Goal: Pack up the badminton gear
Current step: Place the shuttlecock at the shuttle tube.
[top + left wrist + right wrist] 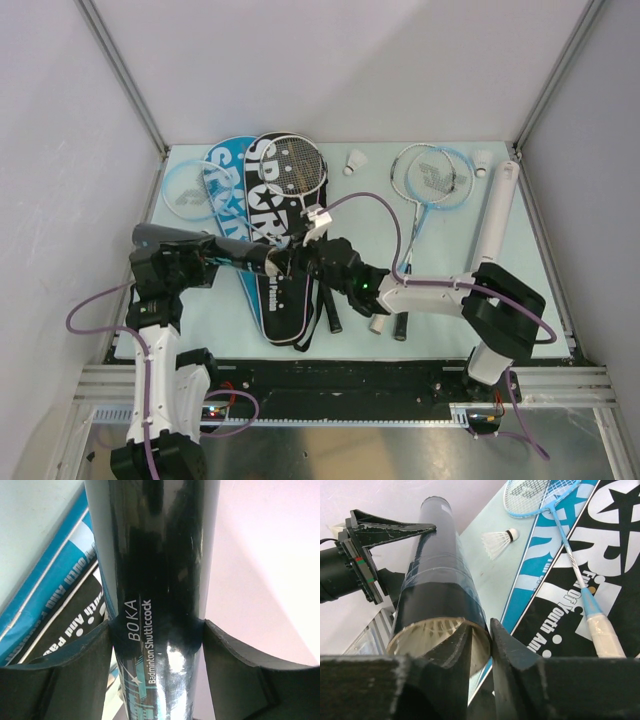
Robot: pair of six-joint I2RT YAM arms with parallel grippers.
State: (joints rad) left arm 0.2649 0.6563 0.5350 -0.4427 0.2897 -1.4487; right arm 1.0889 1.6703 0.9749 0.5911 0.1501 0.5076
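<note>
My left gripper [156,627] is shut on the black tube [155,555], a finger [85,650] on either side. It holds the tube [215,247] level above the table's left side. At the tube's open end [437,575] is my right gripper [481,630], nearly shut, with one finger inside the mouth, the other outside and the rim between them. White feathers of a shuttlecock [427,632] show inside the tube. Another shuttlecock [497,541] lies on the table beyond. A blue-shafted racket [570,555] lies across the blue and black covers [275,250].
At the back lie a racket [295,165] on the black cover, a blue racket head [185,190] at the left, and rackets [430,175] at the right. Two shuttlecocks [355,160] [483,160] and a white tube [497,210] lie back right. Racket handles [378,325] reach the near edge.
</note>
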